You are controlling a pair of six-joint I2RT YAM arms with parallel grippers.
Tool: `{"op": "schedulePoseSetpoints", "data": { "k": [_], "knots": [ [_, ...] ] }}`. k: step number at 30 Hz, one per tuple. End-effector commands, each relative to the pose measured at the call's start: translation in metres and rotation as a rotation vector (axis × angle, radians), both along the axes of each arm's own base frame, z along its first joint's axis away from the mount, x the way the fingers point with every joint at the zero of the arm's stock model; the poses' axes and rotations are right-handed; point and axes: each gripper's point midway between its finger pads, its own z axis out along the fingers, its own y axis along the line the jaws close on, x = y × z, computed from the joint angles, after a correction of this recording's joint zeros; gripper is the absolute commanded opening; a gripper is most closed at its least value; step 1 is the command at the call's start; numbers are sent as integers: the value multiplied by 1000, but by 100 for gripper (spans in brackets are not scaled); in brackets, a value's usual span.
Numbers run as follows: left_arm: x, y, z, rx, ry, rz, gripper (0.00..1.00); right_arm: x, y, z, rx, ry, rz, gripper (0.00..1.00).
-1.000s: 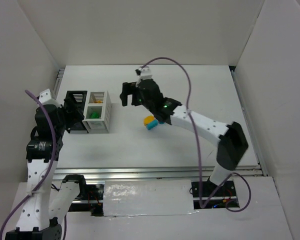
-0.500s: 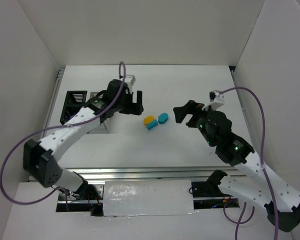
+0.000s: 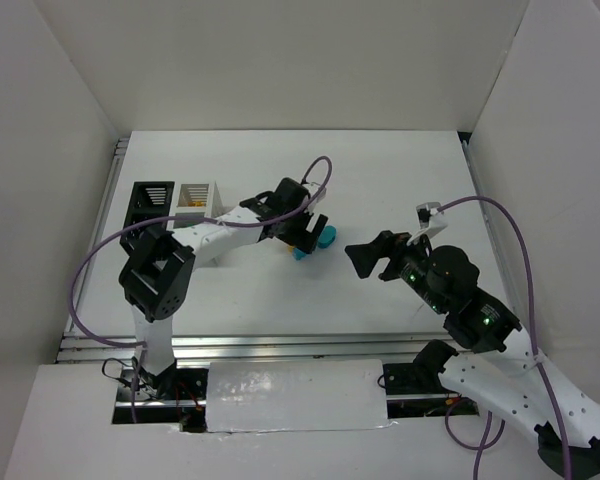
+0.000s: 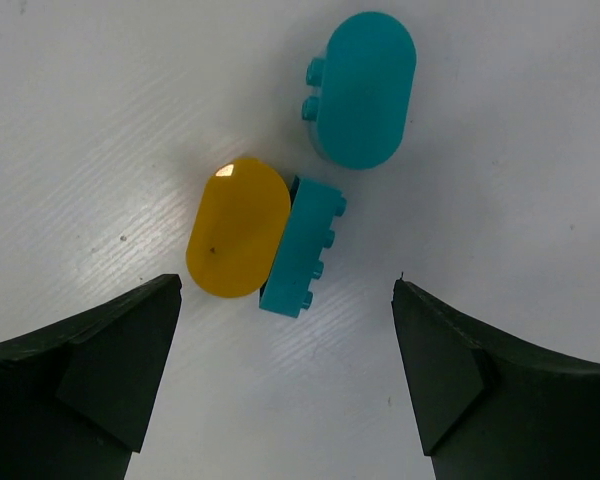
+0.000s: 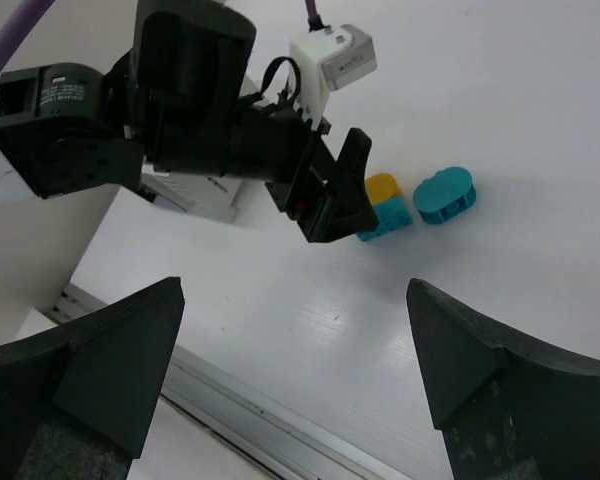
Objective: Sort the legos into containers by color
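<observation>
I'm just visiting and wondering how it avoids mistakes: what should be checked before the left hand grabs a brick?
1. Left hand open: ok.
2. Left hand over the bricks: ok.
3. Yellow brick free of neighbours: not ok, it touches the teal block.
4. Rounded teal brick lying apart: ok.
5. Right hand away from the bricks: ok.
6. Room left in the white container: cannot tell.

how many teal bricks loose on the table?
2. The rounded teal brick lies alone; the rectangular teal brick touches the yellow brick. More may be hidden in the white box.
</observation>
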Motion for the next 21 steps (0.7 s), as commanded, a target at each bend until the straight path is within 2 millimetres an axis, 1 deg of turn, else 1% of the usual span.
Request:
{"op": "schedulePoseSetpoints", "data": {
  "k": [1,5,6,7,9,12,13,14,15,16,17,18,19,20,21],
  "knots": [
    [16,-13,-1,-20,-79,-55,100,-6,5,5,3,-29,55,100],
    [19,-16,-24,11,-65,-96,100,-9,9,8,15,-47,85,100],
    [17,-14,-36,32,-41,-101,100,-8,9,7,14,-47,85,100],
    [20,-14,-38,43,-41,-95,100,-8,10,6,11,-44,88,100],
    [19,-12,-47,58,-24,-94,100,-9,10,6,8,-44,89,100],
    [16,-10,-53,57,-14,-86,99,-8,9,7,7,-48,88,100],
    [15,-9,-55,59,-10,-83,97,-9,9,7,8,-49,88,100],
    [14,-8,-56,59,-5,-82,90,-8,9,8,9,-51,86,100],
    [11,-9,-58,53,-1,-81,59,-8,9,8,12,-54,84,100],
    [10,-8,-58,49,0,-76,41,-7,8,8,14,-53,75,100],
    [9,-9,-52,36,-2,-67,13,-7,7,8,18,-54,71,100],
    [4,-5,-54,36,8,-57,5,-6,6,9,21,-59,64,100],
    [2,-3,-50,26,5,-50,0,-5,5,9,24,-59,55,100],
    [1,-5,-28,-16,-30,-44,0,-2,2,7,27,-51,25,100],
    [-15,2,-31,-19,-18,-52,0,1,-1,5,30,-38,-4,100]
  ]
}}
